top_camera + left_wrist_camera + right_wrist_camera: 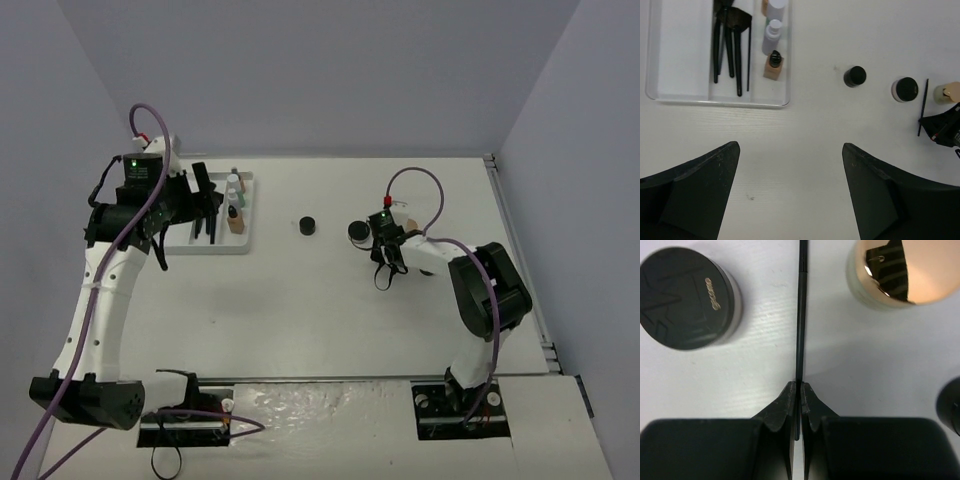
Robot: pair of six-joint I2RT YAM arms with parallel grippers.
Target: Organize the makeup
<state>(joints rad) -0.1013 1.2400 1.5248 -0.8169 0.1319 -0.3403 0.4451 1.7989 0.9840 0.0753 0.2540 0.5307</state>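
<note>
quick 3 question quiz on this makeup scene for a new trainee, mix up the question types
1. True or false: the right gripper is shut on a thin black pencil.
2. In the left wrist view, which compartment of the white tray holds the brushes? A left, B middle, C right.
3. Fill in: the left gripper has its fingers ____.
Key: 1 true; 2 B; 3 open.
</note>
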